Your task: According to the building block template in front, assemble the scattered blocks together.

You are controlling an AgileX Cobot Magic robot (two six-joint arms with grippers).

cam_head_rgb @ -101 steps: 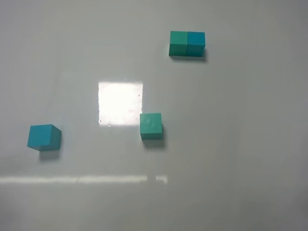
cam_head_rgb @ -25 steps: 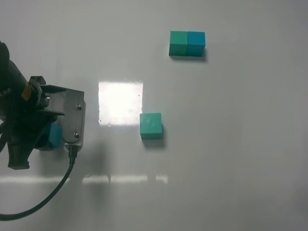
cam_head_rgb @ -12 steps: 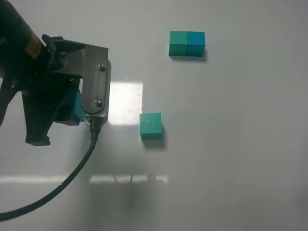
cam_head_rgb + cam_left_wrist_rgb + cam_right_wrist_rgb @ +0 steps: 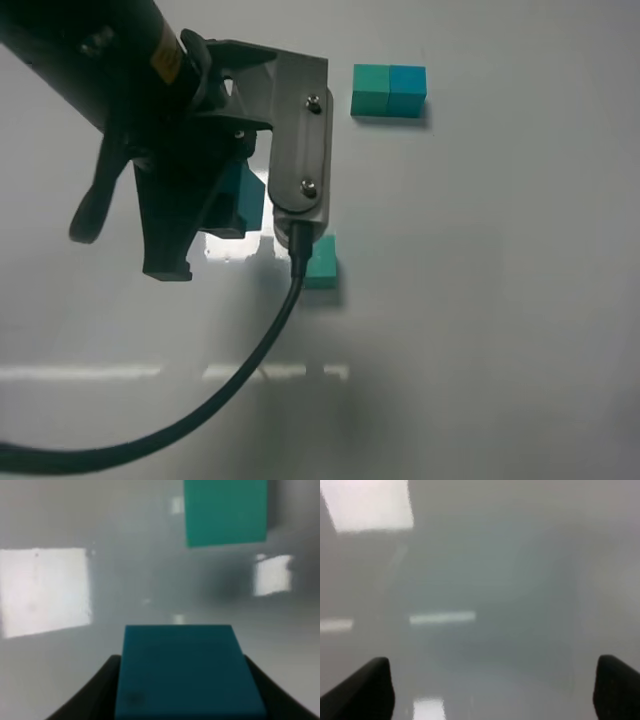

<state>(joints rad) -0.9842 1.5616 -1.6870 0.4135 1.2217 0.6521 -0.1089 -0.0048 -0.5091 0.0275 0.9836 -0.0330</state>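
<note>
Left pincer [image 4: 182,692]: pressed onto the cyan-blue cube [image 4: 243,197], one finger against each side. The cube appears raised off the desk [image 4: 500,320].

Teal-green cube [image 4: 323,264]: flat on the desk near the middle, just beside my left pincer. In the high view my wrist camera mount [image 4: 300,140] and cable [image 4: 250,360] partly cover it.

Building block template [image 4: 389,90]: green and blue halves joined, at the far side, well apart from both loose cubes.

Right pincer [image 4: 492,690]: fingers spread wide over the desk.
</note>
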